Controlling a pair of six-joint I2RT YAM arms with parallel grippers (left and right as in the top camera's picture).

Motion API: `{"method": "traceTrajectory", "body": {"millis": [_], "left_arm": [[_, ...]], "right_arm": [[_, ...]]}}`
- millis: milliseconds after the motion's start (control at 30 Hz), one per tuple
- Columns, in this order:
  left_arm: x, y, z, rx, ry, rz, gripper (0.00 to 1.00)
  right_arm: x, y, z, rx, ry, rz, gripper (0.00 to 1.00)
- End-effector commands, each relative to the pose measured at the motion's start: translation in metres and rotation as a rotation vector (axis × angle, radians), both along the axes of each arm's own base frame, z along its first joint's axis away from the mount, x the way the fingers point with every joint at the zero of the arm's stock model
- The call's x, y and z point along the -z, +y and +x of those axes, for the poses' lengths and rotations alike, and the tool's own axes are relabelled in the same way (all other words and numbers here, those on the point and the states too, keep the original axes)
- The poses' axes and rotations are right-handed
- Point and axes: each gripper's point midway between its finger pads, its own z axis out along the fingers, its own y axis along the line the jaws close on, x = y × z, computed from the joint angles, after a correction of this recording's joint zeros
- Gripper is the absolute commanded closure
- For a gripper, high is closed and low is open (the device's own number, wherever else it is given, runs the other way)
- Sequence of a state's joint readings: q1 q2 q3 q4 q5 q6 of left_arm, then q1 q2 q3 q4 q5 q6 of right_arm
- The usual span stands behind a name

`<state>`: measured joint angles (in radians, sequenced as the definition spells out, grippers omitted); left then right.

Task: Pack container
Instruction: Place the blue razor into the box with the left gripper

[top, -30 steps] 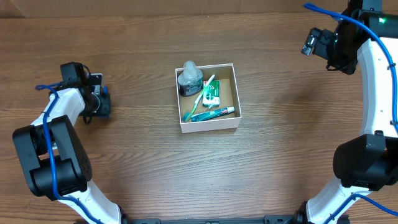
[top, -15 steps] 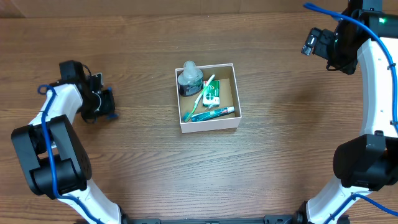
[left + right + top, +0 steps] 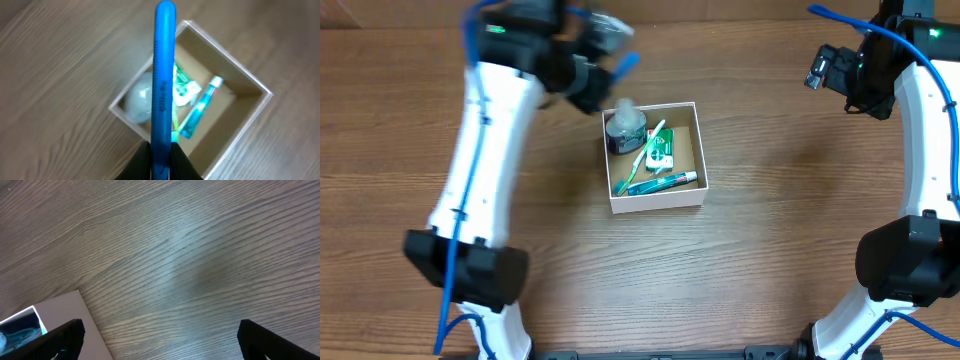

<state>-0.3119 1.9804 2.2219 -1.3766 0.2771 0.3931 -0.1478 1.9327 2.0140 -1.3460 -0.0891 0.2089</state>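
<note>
Clamping the left gripper [image 3: 161, 155] tight on a blue plastic handle [image 3: 164, 75], edge-on to the wrist camera and jutting out above the container [image 3: 242, 120]. Sitting mid-way across the wooden desk [image 3: 60, 65] between the two arms, white walls outside, brown inside. Carrying a round-capped bottle [image 3: 139, 97] in one corner, a teal toothpaste tube [image 3: 197, 112], a green-and-white packet [image 3: 665, 152] and a green toothbrush [image 3: 642, 155] lying slantwise. Holding the right gripper [image 3: 160, 332] well apart toward the far right corner, fingers spread wide over the wood, gripping nothing.
</note>
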Motion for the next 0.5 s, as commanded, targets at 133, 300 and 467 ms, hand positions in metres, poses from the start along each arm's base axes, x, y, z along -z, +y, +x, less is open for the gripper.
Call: {"method": "traceTrajectory", "body": {"millis": [133, 300, 467], "left_arm": [[0.028, -0.052, -0.019, 0.117, -0.064, 0.173, 0.86], [0.057, -0.053, -0.027, 0.132, 0.007, 0.166, 0.69], [0.062, -0.056, -0.028, 0.129, 0.018, 0.154, 0.56]], "right_arm": [[-0.015, 0.001, 0.001, -0.005, -0.042, -0.013, 0.00], [-0.015, 0.001, 0.001, -0.005, -0.042, -0.013, 0.00], [-0.015, 0.001, 0.001, -0.005, -0.042, -0.013, 0.00]]}}
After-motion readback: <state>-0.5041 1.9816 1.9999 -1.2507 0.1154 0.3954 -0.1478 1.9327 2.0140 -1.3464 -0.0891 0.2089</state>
